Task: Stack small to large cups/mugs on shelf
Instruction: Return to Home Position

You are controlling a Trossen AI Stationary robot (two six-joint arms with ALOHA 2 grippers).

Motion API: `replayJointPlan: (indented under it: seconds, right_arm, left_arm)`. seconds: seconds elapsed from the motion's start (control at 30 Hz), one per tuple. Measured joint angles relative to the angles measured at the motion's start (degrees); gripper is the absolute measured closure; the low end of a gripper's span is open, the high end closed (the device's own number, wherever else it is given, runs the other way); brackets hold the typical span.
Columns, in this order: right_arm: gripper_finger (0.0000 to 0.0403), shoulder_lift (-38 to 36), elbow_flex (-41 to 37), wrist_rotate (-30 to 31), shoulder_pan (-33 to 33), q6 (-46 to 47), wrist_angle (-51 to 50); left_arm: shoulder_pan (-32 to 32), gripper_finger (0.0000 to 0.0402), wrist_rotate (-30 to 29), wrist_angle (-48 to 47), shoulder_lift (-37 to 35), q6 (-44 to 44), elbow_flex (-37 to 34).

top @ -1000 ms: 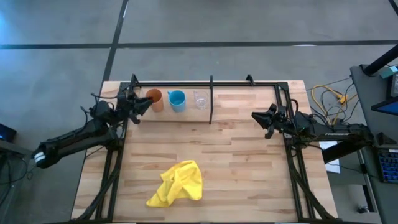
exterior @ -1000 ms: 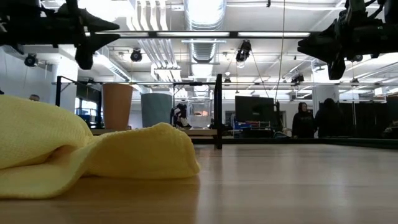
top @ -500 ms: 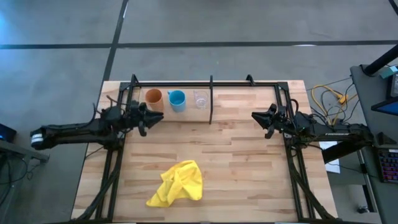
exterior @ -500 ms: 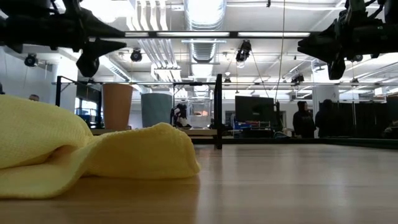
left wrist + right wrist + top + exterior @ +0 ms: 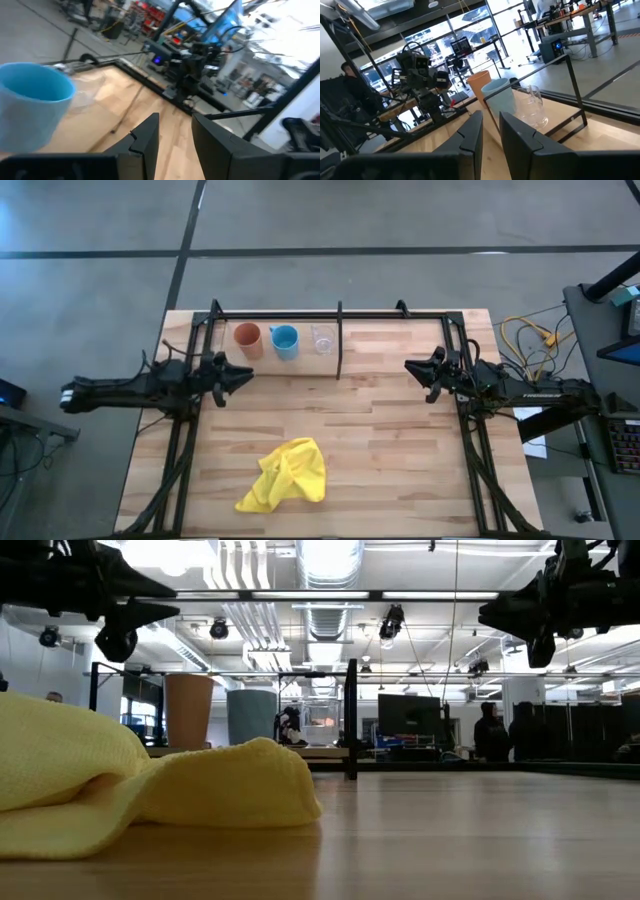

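3 cups (image 5: pixel 284 340) on shelf (image 5: pixel 390 340); left end effector (image 5: pixel 243 374), right end effector (image 5: pixel 411 368) slightly spread, empty.

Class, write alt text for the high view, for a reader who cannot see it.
Orange tumbler, blue mug and clear glass cup stand in a row on the shelf. A yellow cloth lies nearer; left pincer and right pincer hover empty.

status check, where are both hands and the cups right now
Left hand empty, near table's left edge, clear of shelf. Right hand empty, parked right. Orange tumbler, blue mug, clear glass cup side by side on shelf, unstacked. Nothing blocking.
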Motion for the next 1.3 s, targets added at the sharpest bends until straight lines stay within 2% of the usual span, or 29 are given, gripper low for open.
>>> replayJointPlan:
  seconds: [0.23, 0.43, 0.53, 0.73, 0.9, 1.2, 1.3]
  right_arm:
    - [0.0344, 0.0, 0.0, 0.0, 0.0, -1.1, -0.1]
    - [0.0344, 0.0, 0.0, -0.4, 0.0, -1.3, -0.1]
    - [0.0344, 0.0, 0.0, -3.0, 0.0, -0.3, 0.0]
    - [0.0344, -0.3, -1.9, -5.0, 0.0, 1.4, 0.1]
    - [0.0344, -3.6, -5.7, -5.1, 0.0, 3.8, 1.4]
    - [0.0344, -10.0, -5.9, -4.9, 0.0, 2.0, -10.4]
    - [0.0344, -10.0, -5.8, -5.0, 0.0, -1.1, -10.6]
  left_arm:
    - [0.0, 0.0300, -3.7, -3.8, -5.9, 1.9, -3.6]
    - [0.0, 0.0300, -3.8, -2.4, -12.6, 1.5, -9.0]
    - [0.0, 0.0300, -3.8, -0.9, -15.6, 3.0, -9.9]
    - [0.0, 0.0300, -4.1, -2.7, -14.8, 4.2, -10.8]
    - [0.0, 0.0300, -3.2, -4.3, -14.2, 3.4, -10.9]
    - [0.0, 0.0300, -0.9, -5.6, -13.3, 0.7, -10.6]
    - [0.0, 0.0300, -0.5, -5.5, -12.9, 0.2, -10.7]
